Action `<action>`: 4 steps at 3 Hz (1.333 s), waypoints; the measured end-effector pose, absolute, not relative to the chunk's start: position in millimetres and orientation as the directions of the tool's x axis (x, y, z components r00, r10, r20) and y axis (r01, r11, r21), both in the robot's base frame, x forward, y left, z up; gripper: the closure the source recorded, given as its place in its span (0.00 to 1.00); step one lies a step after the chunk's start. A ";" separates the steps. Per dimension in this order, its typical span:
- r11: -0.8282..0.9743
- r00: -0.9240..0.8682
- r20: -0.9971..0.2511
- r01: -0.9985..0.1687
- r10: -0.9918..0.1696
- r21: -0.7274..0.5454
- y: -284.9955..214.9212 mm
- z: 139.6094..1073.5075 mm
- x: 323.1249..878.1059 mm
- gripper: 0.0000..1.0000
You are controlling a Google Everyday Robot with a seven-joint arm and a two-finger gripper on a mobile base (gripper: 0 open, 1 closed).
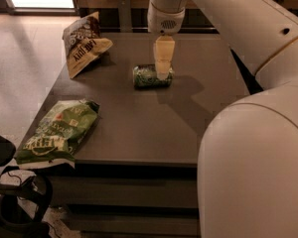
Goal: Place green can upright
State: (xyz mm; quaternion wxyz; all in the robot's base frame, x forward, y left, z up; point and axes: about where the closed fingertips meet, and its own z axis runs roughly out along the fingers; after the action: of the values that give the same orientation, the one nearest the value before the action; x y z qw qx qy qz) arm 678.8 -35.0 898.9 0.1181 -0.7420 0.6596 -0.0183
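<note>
The green can (148, 77) lies on its side near the middle of the grey table (154, 128), its long axis running left to right. My gripper (162, 73) hangs straight down from the white arm (165, 9) and its cream tip overlaps the right end of the can, at or just above it. Whether it touches the can does not show.
A brown chip bag (84, 43) stands at the table's back left corner. A flat green chip bag (57, 133) lies at the front left edge. My white arm and body (253, 157) fill the right side. A black object (15, 202) sits on the floor at lower left.
</note>
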 end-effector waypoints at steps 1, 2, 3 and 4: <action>-0.099 0.123 -0.140 -0.981 -0.982 -0.169 -24.7 883.8 681.1 0.00; -0.079 0.102 -0.168 -0.987 -0.981 -0.140 -18.8 867.0 681.3 0.00; -0.055 0.078 -0.194 -0.992 -0.978 -0.118 -14.8 853.5 678.9 0.00; -0.034 0.053 -0.205 -0.995 -0.977 -0.096 -14.3 839.1 670.6 0.00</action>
State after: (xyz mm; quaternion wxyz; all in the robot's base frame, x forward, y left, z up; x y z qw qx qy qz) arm 670.6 -14.3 839.1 0.1064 -0.7178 0.6868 0.0412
